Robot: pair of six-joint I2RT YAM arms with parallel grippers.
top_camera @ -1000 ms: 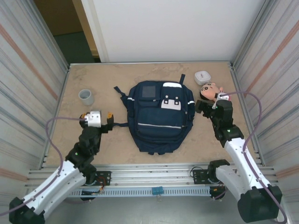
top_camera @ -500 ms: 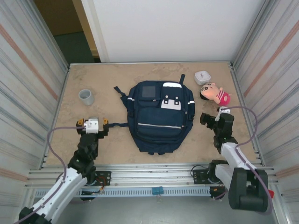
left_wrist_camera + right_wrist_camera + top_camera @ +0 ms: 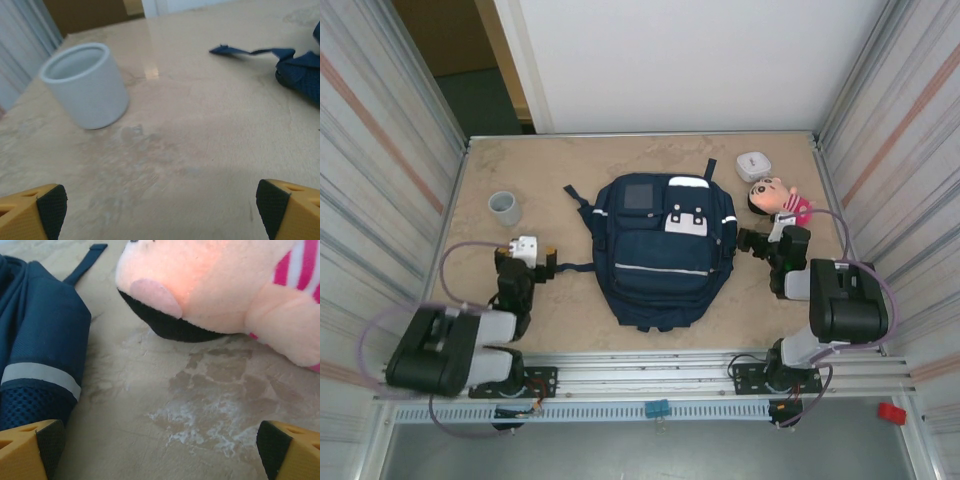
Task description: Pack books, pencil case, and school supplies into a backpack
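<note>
left on the worktop (image 3: 570, 165), the left claw (image 3: 525, 253) sits spread and empty near the cup (image 3: 504, 207); centre, the backpack (image 3: 665, 255) lies flat, looking soft and floppy, best gripped at its top loop (image 3: 709, 170); the right claw (image 3: 767, 241), equally spread, faces the doll (image 3: 777, 198).

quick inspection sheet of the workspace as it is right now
surface: beige marbled table, nothing spilled
job's things: backpack lies flat mid-table, looks closed
clutter: grey cup upright left of the backpack; pink doll and small white case on its right
grippers: left gripper open, low, facing the cup; right gripper open, low, between backpack and doll
cables: purple cable loops off each arm
surroundings: corrugated metal walls, white back panel
</note>
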